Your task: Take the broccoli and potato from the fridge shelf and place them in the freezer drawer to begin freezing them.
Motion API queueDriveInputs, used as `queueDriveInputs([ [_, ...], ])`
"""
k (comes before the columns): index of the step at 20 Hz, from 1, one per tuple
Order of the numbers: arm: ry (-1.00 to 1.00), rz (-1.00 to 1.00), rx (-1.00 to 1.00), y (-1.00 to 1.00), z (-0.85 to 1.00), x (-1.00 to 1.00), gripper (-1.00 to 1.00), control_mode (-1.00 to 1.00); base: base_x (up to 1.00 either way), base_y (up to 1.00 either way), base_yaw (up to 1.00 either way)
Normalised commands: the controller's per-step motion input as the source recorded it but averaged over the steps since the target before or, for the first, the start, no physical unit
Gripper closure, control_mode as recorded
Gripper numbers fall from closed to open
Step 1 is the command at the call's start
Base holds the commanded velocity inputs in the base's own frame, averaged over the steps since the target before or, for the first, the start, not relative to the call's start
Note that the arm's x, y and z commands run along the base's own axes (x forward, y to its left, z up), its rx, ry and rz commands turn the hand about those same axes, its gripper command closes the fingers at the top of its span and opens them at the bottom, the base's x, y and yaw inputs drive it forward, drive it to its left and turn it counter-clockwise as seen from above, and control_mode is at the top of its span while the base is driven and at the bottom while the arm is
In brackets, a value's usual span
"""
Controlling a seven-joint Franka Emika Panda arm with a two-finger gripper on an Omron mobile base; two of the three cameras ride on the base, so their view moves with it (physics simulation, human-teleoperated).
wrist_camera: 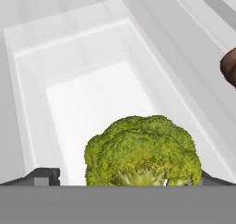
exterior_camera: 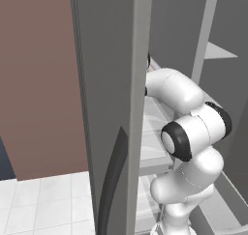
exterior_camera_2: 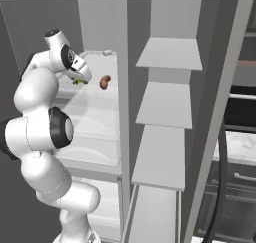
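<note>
We find the end effector (wrist_camera: 124, 181) spread apart around the broccoli (wrist_camera: 143, 151) on the fridge shelf (exterior_camera_2: 97, 109); the potato (exterior_camera_2: 105, 82) lies just right.

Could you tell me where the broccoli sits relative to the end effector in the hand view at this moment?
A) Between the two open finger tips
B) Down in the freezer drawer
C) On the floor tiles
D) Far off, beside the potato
A: the broccoli fills the space between the open end effector finger tips, while the potato lies off to one side.
</note>
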Motion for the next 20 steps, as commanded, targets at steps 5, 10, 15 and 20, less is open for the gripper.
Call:
queueDriveInputs([
  [5, 0.0, 0.0, 0.0, 0.0, -0.46, 0.0, -1.0, -1.0, 0.0, 0.0, 0.0],
  [10, 0.0, 0.0, 0.0, 0.0, -0.41, 0.0, 1.0, -1.0, 0.0, 0.0, 0.0],
  [15, -0.05, 0.0, 0.05, -0.09, -0.23, 0.0, 1.0, -1.0, 0.0, 0.0, 0.0],
  [20, -0.19, 0.0, 0.09, -0.35, -0.02, -0.32, 1.0, -1.0, 0.0, 0.0, 0.0],
])
